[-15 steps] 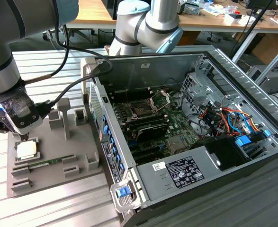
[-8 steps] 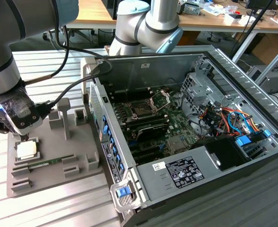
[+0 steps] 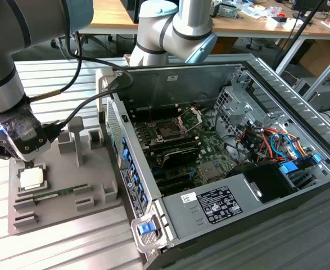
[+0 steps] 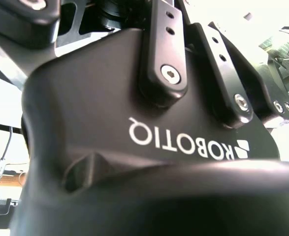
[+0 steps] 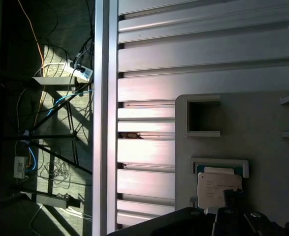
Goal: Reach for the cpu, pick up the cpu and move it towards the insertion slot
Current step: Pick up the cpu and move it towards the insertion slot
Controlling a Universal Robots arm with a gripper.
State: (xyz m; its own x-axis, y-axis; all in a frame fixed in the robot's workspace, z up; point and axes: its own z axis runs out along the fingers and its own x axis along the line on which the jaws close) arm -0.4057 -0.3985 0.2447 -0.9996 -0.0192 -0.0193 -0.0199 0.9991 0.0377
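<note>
While the hand [image 3: 25, 162] hangs just over the grey holder [image 3: 69, 197], it is pressed together. The cpu [image 3: 31, 178] lies flat in a square nest of that holder, right beneath the hand. In the first wrist view a dark part of the hand crosses the cpu's [image 5: 215, 187] edge. The insertion slot [image 3: 167, 130] sits inside the open computer case [image 3: 170, 79], well apart from the holder, toward the exterior view's right. The holder rests on the ribbed metal worktop [image 3: 69, 247].

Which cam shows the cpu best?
Exterior view: the small flat silver-cream square cpu shows whole, seated in the grey fixture block. In the first wrist view, the dark gripper covers one edge.
</note>
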